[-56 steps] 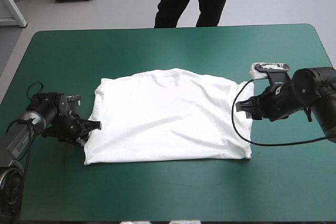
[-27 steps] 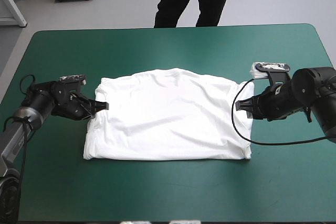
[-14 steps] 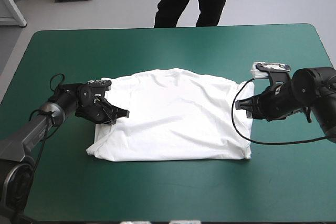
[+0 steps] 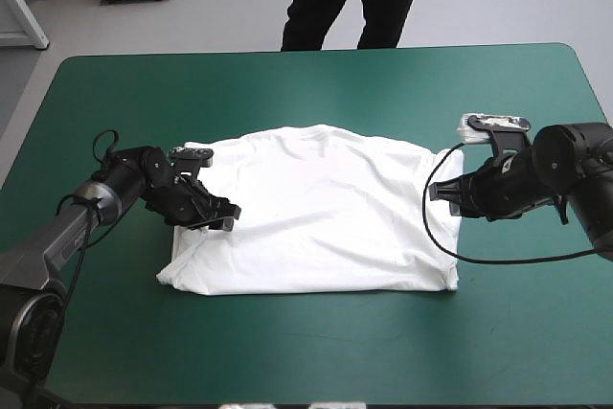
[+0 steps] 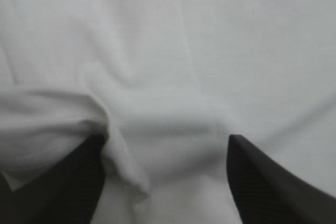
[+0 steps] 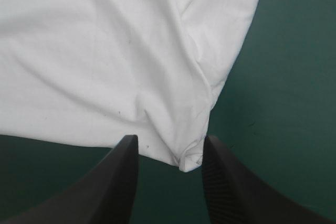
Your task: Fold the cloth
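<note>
**High view.** The T-shirt (image 4: 316, 213) lies spread flat at the middle of the teal-green cover (image 4: 316, 93), smooth apart from light creases. The left gripper (image 4: 222, 217) rests on the T-shirt's left edge. The right gripper (image 4: 439, 193) sits at the T-shirt's right edge, toward its far corner.

**Left wrist view.** The fingers stand apart over white cloth, with a raised ridge of T-shirt between them. You should probably close on that ridge squarely before you lift.

**Right wrist view.** The fingers stand apart and clamp nothing. The T-shirt's corner lies well below their tips. Seat the corner between the fingers before you close, or it will likely slip out.
</note>
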### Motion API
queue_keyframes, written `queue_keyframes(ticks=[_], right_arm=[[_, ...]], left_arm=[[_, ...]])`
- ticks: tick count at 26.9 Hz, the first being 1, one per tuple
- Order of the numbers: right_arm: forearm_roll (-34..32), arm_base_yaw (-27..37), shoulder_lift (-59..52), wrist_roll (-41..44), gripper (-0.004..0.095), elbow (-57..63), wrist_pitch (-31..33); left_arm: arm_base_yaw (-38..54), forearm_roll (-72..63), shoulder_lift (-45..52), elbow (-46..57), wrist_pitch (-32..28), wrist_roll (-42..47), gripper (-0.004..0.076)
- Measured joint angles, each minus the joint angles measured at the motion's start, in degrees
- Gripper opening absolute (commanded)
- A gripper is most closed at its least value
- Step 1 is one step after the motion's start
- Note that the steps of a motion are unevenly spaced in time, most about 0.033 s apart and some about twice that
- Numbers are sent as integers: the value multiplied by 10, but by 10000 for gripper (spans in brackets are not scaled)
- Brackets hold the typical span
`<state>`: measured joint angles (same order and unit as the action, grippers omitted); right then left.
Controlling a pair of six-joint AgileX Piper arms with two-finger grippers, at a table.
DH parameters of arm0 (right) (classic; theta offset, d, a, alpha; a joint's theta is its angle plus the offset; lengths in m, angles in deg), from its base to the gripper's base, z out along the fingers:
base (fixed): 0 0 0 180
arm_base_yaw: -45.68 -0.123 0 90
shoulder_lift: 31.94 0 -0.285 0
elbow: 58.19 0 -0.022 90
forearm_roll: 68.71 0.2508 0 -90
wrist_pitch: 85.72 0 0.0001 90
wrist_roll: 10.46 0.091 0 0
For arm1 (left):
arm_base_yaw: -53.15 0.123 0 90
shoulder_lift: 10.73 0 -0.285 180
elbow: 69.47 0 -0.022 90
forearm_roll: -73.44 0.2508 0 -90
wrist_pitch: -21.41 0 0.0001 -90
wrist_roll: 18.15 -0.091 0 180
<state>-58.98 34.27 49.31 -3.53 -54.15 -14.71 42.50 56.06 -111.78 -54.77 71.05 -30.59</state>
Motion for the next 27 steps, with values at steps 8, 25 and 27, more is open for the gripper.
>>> queue_keyframes(ticks=[8, 25, 27], right_arm=[[-4, 0, 0, 0, 374, 0, 0], [-64, 12, 177, 65, 519, -54, -118], [-64, 31, 228, 60, 519, -100, -116]], left_arm=[[0, 1, 57, -34, 4, 5, 524], [0, 20, 102, -36, 93, 5, 427], [0, 20, 102, -36, 96, 5, 427]])
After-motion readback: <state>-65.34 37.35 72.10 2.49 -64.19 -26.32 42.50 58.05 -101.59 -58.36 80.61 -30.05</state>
